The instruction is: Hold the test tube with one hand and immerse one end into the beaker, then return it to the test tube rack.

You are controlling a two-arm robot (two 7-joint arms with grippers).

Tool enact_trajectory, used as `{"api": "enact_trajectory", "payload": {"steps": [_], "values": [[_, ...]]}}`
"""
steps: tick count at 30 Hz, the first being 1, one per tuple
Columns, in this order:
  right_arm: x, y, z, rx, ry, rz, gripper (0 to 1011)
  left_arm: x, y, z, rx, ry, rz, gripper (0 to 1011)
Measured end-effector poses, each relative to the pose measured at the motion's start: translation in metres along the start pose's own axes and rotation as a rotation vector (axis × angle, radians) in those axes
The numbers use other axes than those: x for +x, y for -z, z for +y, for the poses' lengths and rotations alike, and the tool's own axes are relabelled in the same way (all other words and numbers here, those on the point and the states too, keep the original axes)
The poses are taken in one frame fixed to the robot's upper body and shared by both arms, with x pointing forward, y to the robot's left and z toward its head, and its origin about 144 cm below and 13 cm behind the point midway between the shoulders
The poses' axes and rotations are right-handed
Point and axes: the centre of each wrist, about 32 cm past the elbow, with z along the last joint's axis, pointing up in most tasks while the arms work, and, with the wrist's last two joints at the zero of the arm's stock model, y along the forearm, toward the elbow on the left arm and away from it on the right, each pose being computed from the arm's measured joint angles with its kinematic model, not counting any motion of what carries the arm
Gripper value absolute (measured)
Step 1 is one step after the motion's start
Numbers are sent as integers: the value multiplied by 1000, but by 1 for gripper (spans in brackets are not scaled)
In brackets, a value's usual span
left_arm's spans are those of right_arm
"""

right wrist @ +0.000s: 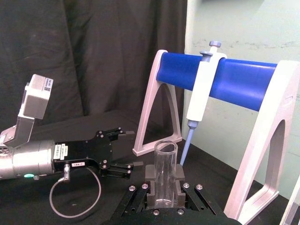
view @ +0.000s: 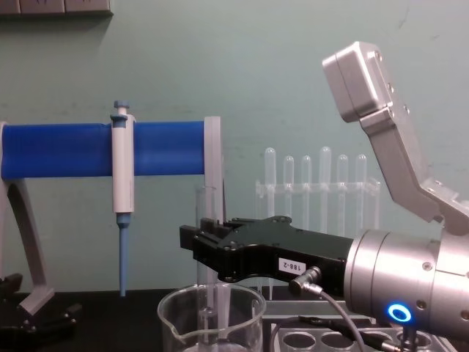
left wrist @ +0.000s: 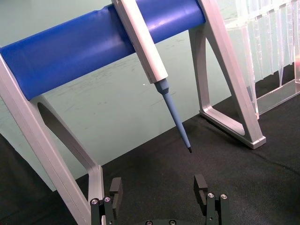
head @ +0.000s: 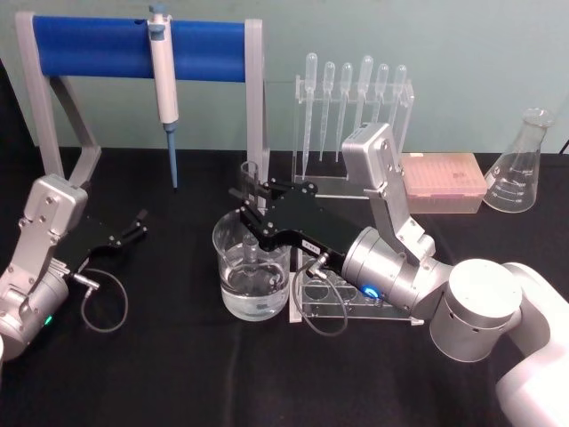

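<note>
One tube (head: 251, 175) stands upright, pinched between the pressed-in fingers (right wrist: 179, 180) of the right gripper (head: 253, 212), which reaches in from the right across the middle of the table (head: 178, 374). The grip sits a little below the tube's open mouth, so a short length of glass rises above the jaws. The rest of the tube runs down through the mouth of the beaker (head: 253, 280), which stands directly under the gripper. The beaker is part full of clear liquid; I cannot tell whether the tube's rounded end reaches it. From the chest view the tube (view: 207, 213) is vertical, the right gripper (view: 199, 246) holds it just above the beaker's rim (view: 212, 299), and the glass carries on down inside.

Just right of the beaker, under the right wrist, lies the rack (head: 351, 307), its round holes (view: 316, 340) open.

At the near left the left gripper (head: 135, 224) is parked low over the table, well apart from the beaker. Its fingers (left wrist: 116, 186) are spread, with nothing between them.

Farther back on the left a stand (head: 133, 43) with a blue bar carries a hanging pipettor (head: 164, 84). Behind the right arm is a row of pipettes (head: 356, 89), with a pink box (head: 442, 182) and a flask (head: 520, 169) to the far right.
</note>
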Motion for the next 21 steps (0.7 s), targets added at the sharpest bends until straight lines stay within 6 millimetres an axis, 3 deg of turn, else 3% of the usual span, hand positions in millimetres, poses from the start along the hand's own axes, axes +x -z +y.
{"api": "enact_trajectory", "payload": {"steps": [21], "values": [[0,0,0,0,0,0,234,0,0,0,0,0,0,1000]]}}
